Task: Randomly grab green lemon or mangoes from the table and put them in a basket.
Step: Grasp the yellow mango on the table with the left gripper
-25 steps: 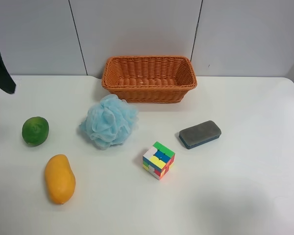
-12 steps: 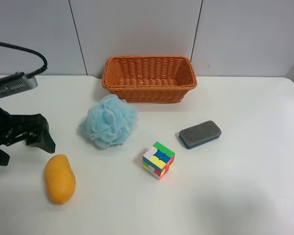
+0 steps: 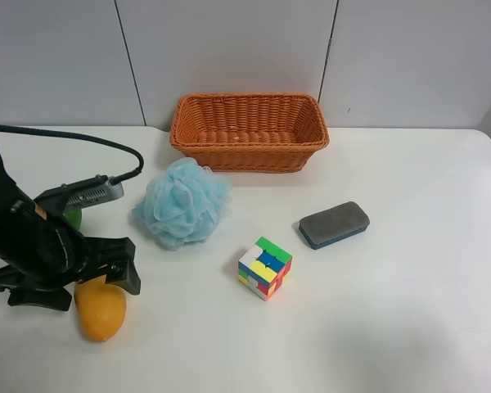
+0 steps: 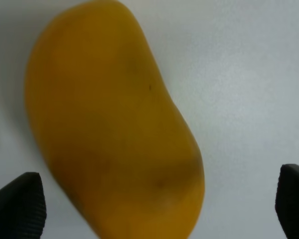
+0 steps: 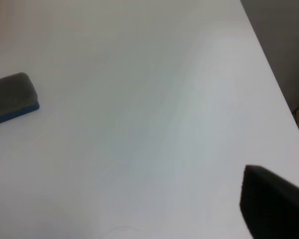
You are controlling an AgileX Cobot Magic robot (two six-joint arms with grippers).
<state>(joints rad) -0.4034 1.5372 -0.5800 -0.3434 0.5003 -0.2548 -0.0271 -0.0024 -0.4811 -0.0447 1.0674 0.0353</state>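
The yellow-orange mango lies on the white table at the front left. The arm at the exterior high view's left hangs over it, its gripper open. In the left wrist view the mango fills the picture, and the left gripper has one fingertip on each side of it, apart from it. The green lemon shows only as a sliver behind that arm. The orange-brown wicker basket stands at the back, empty. The right gripper shows as one dark finger at the frame's edge, over bare table.
A blue mesh puff lies between the arm and the basket. A colour cube sits mid-table and a grey eraser to its right, also in the right wrist view. The arm's black cable arcs above the table.
The arm at the view's left has come in from the left edge, passed over the green lemon and now hangs over the mango, hiding most of the lemon. Nothing else moved.
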